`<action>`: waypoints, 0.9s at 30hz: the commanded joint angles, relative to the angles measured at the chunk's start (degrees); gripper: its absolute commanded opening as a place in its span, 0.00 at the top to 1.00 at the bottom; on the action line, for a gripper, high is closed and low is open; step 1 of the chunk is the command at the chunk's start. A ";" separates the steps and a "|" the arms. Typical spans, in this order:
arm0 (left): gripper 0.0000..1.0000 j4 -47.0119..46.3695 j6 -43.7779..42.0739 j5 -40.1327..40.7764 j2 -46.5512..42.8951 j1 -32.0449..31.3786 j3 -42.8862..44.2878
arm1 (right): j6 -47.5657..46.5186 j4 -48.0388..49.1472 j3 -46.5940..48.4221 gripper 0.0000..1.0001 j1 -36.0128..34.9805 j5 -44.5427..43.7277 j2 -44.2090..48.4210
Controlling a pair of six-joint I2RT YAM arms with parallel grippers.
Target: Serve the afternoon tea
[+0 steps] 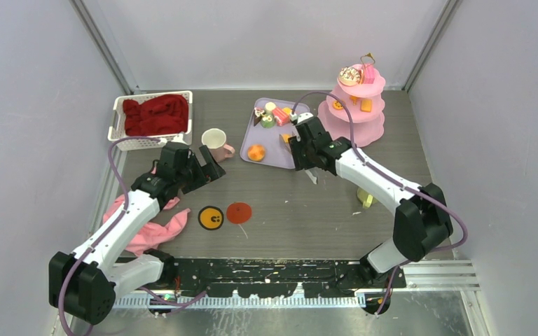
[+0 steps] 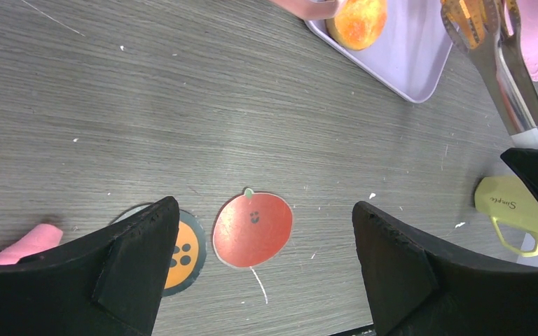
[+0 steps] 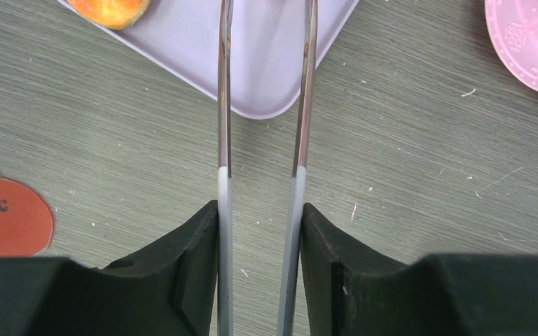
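Observation:
Several toy cakes (image 1: 272,115) lie on a lilac tray (image 1: 279,148). An orange cake (image 1: 256,152) sits at its near corner and also shows in the left wrist view (image 2: 356,21). More cakes stand on a pink tiered stand (image 1: 356,119). A cream mug (image 1: 214,140) with a pink handle stands left of the tray. A pale yellow mug (image 1: 366,199) lies by the right arm. My right gripper (image 1: 301,145) is shut on long metal tweezers (image 3: 224,105) that reach over the tray. My left gripper (image 1: 207,168) is open and empty, near the cream mug.
A white basket (image 1: 120,112) with a red cloth (image 1: 155,114) stands at the back left. A pink cloth (image 1: 147,234) lies under the left arm. An orange coaster (image 1: 211,218) and a red coaster (image 1: 239,212) lie in front. Grey walls close in on three sides.

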State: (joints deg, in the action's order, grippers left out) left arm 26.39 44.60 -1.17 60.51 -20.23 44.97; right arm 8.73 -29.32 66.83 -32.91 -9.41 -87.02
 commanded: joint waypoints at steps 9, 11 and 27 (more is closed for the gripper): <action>0.07 -2.66 -0.48 -0.72 -1.00 0.30 1.00 | 0.51 0.47 0.80 0.74 4.32 -1.96 9.09; 0.07 -2.66 -0.49 -0.68 -1.09 0.29 1.00 | 0.43 0.13 0.64 0.74 5.32 -1.76 10.15; 0.07 -3.58 -0.22 -1.60 -0.23 0.34 0.99 | -1.24 -2.56 3.16 0.73 19.32 -1.78 16.91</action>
State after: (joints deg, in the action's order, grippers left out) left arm 26.35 44.62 -1.76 60.51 -20.23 44.97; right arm 8.12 -33.61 66.70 -15.66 -10.44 -71.92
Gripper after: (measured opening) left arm 0.928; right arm 0.472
